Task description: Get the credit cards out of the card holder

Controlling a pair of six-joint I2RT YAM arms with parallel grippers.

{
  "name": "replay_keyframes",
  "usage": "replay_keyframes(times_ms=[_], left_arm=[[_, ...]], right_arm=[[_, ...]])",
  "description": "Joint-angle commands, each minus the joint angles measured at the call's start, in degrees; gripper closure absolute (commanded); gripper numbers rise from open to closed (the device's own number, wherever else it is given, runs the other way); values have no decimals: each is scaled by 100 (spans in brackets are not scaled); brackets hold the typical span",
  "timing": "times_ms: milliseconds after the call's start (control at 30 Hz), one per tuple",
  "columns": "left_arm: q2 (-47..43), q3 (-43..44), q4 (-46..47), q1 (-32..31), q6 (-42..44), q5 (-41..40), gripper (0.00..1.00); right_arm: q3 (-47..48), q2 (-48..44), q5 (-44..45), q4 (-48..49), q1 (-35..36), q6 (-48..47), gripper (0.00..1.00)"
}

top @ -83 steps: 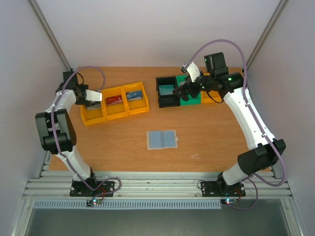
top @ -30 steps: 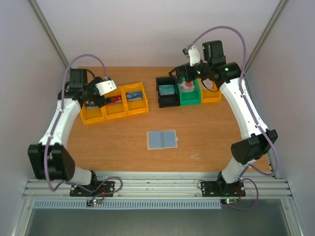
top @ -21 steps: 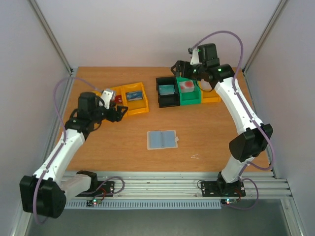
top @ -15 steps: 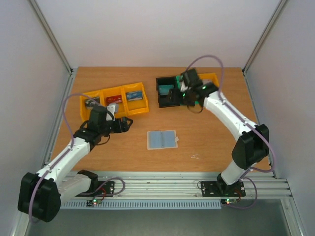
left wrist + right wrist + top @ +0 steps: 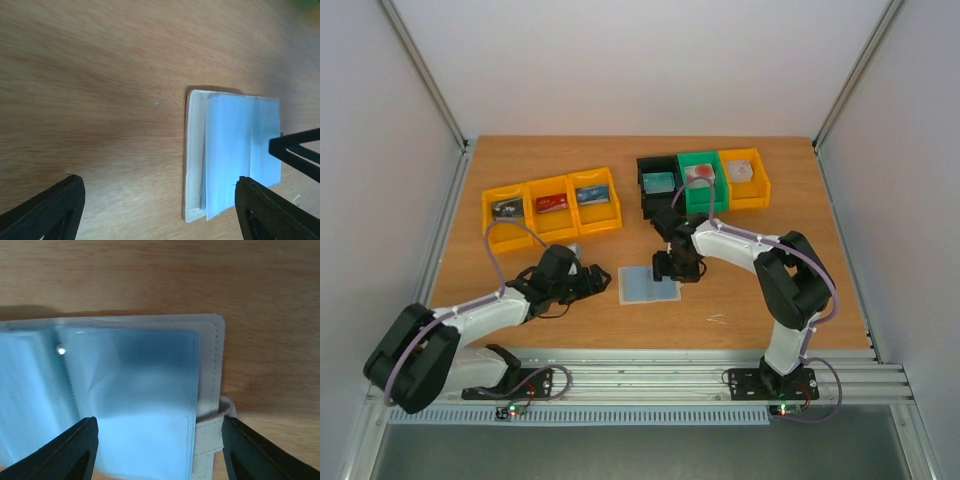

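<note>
Card holder (image 5: 645, 285) lay open mid-bench (image 5: 550, 160). Left tool (image 5: 600, 282) was spread just left of it, right tool (image 5: 675, 268) spread over its right panel. Risk: holder was unpinned, so pinching a sleeve (image 5: 140, 380) could drag everything.

The left arm (image 5: 485, 308) and right arm (image 5: 730, 238) are smooth white plastic shells joined by black rounded joint housings. A thin lilac cable (image 5: 496, 247) loops along each. At six o'clock, black base plates (image 5: 510, 382) show tiny red and green lights. Matte black wedge-shaped fingers (image 5: 55, 210) have plain, unmarked faces.
</note>
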Motion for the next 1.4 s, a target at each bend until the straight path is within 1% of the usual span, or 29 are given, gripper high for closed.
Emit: replay_keyframes(times_ms=[0,33,100,233,367,533,600,633,667,767,800,867,933,1067,1167,1267,1367], left_arm=[[525,-10,1014,-312,-427,-42,17],[668,-11,1073,-397,-499,-79,17],[941,-15,1190,-522,-663,-102,17],[1579,107,1564,-748,-828,114,19],[2119,327,1748,-808,-852,291,26],[2214,367,2073,-838,-812,347,39],[2237,367,2087,-844,-815,295,48],[2243,361,2082,-840,-823,285,54],[2238,369,2086,-843,-821,281,63],[2141,360,2220,-844,-684,302,95],[2077,362,2268,-844,-632,324,99],[1856,354,2397,-824,-467,394,100],[1448,360,2567,-720,-130,732,100],[580,521,2756,-381,798,1888,100],[-155,855,2469,-167,1408,2426,100],[-820,1277,2347,-117,2040,2775,100],[-1245,1661,2429,-106,2369,2959,100]], right_arm=[[-34,213,-209,317,36,221,34],[-8,295,-288,322,42,201,36],[-18,357,-398,345,42,165,43],[-227,187,-568,584,43,71,54],[-370,183,-1218,1105,43,-46,62],[-451,169,-2095,1768,43,-31,70],[-496,103,-2163,1911,37,23,72],[-509,50,-2208,1931,42,10,73],[-506,10,-2217,1920,41,-34,73],[-486,-184,-2280,1811,21,-212,73],[-464,-285,-2334,1768,11,-319,73],[-422,-589,-2429,1640,-35,-556,70],[-385,-1049,-2364,1344,-145,-863,67],[-240,-2174,-2311,703,-546,-1579,57],[217,-2806,-2326,101,-629,-2229,51],[802,-3298,-2731,-139,-627,-2678,47],[1260,-3516,-3194,-65,-626,-2755,47]])
